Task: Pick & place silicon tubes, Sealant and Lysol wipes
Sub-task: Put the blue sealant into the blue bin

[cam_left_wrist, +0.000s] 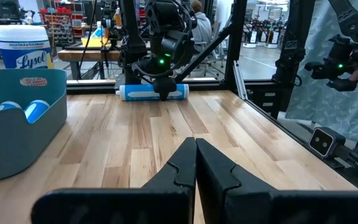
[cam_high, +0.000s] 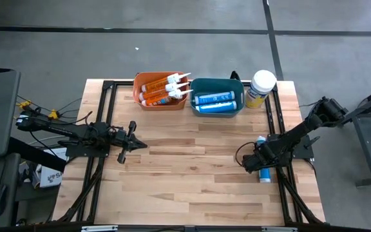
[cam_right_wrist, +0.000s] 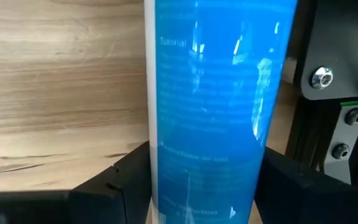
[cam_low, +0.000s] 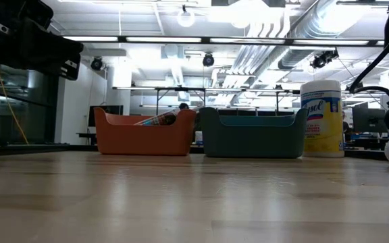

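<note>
down low, right pincer (cam_high: 261, 169) straddling blue tube (cam_right_wrist: 216, 106) lying on table (cam_high: 192, 187), fingers (cam_right_wrist: 120, 177) flanking it, grip unclear

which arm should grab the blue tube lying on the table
Right. The right gripper already straddles the blue tube, a finger on each side; the left gripper sits shut, far across the table.

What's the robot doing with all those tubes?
It is sorting things on a wooden table. The right gripper is down over a blue tube lying on the table, with a finger on each side of it, so it looks ready to grab it. The left gripper waits shut over the table's left side. Orange tubes lie in the orange bin, blue ones in the teal bin, and the Lysol wipes stand beside it.
</note>
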{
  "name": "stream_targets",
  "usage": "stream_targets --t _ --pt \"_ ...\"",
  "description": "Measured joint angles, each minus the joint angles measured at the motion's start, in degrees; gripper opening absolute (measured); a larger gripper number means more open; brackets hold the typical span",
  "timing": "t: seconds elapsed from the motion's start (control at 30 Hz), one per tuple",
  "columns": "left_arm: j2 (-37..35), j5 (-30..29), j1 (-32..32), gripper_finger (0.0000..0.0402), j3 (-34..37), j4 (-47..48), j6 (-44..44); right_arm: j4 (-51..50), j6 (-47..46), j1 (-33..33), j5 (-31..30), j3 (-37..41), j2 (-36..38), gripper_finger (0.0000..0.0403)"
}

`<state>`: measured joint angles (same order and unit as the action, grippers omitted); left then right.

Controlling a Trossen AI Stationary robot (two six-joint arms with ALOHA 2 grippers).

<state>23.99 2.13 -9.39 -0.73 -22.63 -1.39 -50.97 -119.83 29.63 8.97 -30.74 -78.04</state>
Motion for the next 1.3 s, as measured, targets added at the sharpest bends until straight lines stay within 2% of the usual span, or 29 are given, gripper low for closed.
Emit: stream_targets --t 1.07,1.2,1.3 --pt "-0.01 -0.01 -0.01 0.0 0.0 0.04 0.01 0.28 6.77 0.01 0.72 -0.63 0.0 0.0212" --pt "-0.02 -0.02 -0.01 0.0 0.0 0.04 0.02 0.89 8.53 0.07 -0.87 -2.58 -0.26 0.0212" --pt "0.0 -0.02 -0.01 0.0 0.0 0.04 0.02 4.41 10.6 -0.01 -5.28 -4.71 -0.26 0.0212"
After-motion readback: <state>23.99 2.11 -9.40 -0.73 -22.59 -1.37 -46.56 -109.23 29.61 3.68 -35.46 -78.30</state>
